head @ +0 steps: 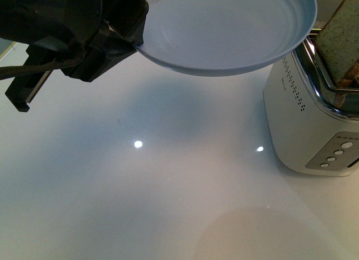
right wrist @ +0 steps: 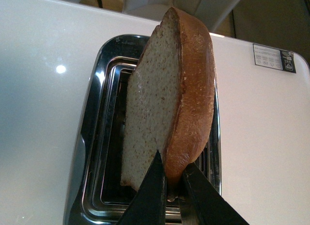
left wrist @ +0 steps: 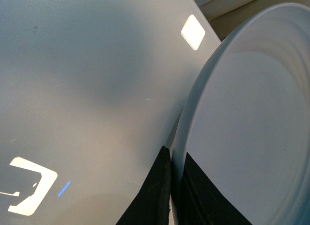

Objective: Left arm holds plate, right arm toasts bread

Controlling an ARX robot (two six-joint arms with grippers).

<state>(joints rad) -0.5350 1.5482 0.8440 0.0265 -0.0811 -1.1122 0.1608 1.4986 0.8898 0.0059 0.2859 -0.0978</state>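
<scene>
Broadly, the white glossy table (head: 140,204) fills most of the front view, with two small bright glints of light on it. On my right side of it stands the white toaster (head: 303,131), chrome around its top, with a row of round buttons (head: 336,153) on the panel facing me. Next in size is the pale blue plate (head: 224,30), held up off the table and tilted. Its far rim overlaps the toaster's top edge in the front view, and I cannot tell whether they touch. My left pincer (head: 134,44) is clamped on the plate's rim at the side away from the toaster. In the left wrist view its black fingers (left wrist: 155,196) sit narrowly apart, one on each face of the rim. The bread (right wrist: 164,99) stands on edge, leaning a little, with its lower end down in the toaster's slot (right wrist: 114,137); how deep it goes is hidden. My right pincer (right wrist: 173,179) is nearly closed, pinching the slice near its brown crust.
</scene>
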